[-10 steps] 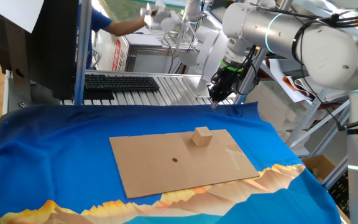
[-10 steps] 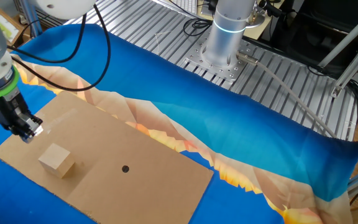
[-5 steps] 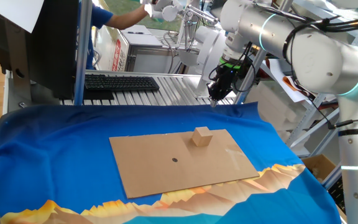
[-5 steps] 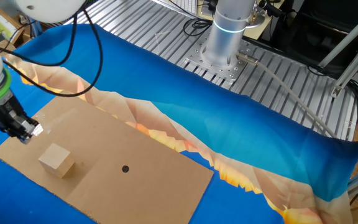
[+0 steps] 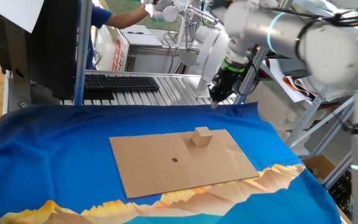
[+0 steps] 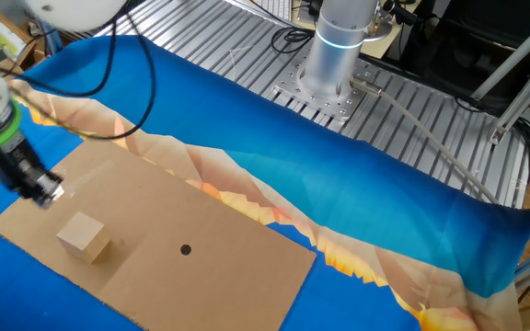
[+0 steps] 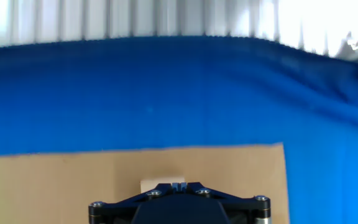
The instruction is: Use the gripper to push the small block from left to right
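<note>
Fingers of the gripper [image 6: 46,192] appear pressed together into a single narrow tip with nothing between them, although motion blur in both fixed views limits certainty. A closed tip suits pushing, since it presents one firm contact point rather than two prongs that could straddle or rotate the load. The gripper [image 5: 216,98] hangs above the far edge of the surface [image 5: 55,143], raised clear of the cardboard sheet [image 5: 179,165] and apart from the small block [image 5: 201,136]. This stand-off position is judged to be an approach pose: the tip must descend beside the block's starting face before any lateral stroke begins, so no contact is expected yet. The small block [image 6: 85,236] rests flat on the cardboard sheet [image 6: 201,230], near one end of it and to one side of a small dark dot [image 6: 185,249] marked near the sheet's middle. The sheet gives a smooth, level sliding path over the blue cloth [image 6: 385,221], which is wrinkled and would likely snag a light object. The block is a light tan wooden cube with clean edges, upright, and clearly wider than the tip. In the hand view only a pale sliver of the small block [image 7: 157,185] shows above the gripper housing, directly ahead of the tool.
</note>
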Tool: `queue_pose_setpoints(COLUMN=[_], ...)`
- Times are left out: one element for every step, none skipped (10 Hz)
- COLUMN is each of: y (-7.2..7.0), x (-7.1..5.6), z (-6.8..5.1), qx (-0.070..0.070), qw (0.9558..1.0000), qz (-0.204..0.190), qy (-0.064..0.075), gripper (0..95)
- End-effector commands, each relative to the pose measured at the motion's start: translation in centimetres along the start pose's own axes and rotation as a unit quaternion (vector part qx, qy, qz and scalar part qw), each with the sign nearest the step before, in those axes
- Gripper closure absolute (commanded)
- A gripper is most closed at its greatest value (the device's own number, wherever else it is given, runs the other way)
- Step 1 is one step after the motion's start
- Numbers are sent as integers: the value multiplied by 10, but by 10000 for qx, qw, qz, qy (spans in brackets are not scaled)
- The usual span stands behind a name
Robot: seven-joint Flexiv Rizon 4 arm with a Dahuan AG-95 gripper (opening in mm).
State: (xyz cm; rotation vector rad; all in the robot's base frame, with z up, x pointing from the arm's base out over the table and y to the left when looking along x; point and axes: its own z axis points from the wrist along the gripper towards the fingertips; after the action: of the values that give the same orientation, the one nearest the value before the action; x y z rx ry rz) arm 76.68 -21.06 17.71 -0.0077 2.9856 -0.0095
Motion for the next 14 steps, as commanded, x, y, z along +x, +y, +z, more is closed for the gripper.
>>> queue_pose_setpoints(y=[-1,-2,-3,-2,-1,-1,-1,-1,-1,-2,-2,-2,-2,-1], x=[-1,-2,-1,0,-1,-1,-1,-1,-1,0,0,0,0,0], z=[12,17,21,25,26,26,26,26,25,26,26,26,26,26], qx=[-97,-5,72,107,139,142,133,128,133,129,104,108,112,105], qw=[9989,9988,9988,9985,9987,9987,9987,9987,9988,9987,9987,9987,9987,9987], qz=[-88,-138,-138,-110,-93,-76,-69,-66,-60,-50,-37,-35,-27,-14], qy=[447,467,471,533,488,488,487,489,466,488,497,496,496,496], gripper=[950,950,950,950,950,950,950,950,950,950,950,950,950,950])
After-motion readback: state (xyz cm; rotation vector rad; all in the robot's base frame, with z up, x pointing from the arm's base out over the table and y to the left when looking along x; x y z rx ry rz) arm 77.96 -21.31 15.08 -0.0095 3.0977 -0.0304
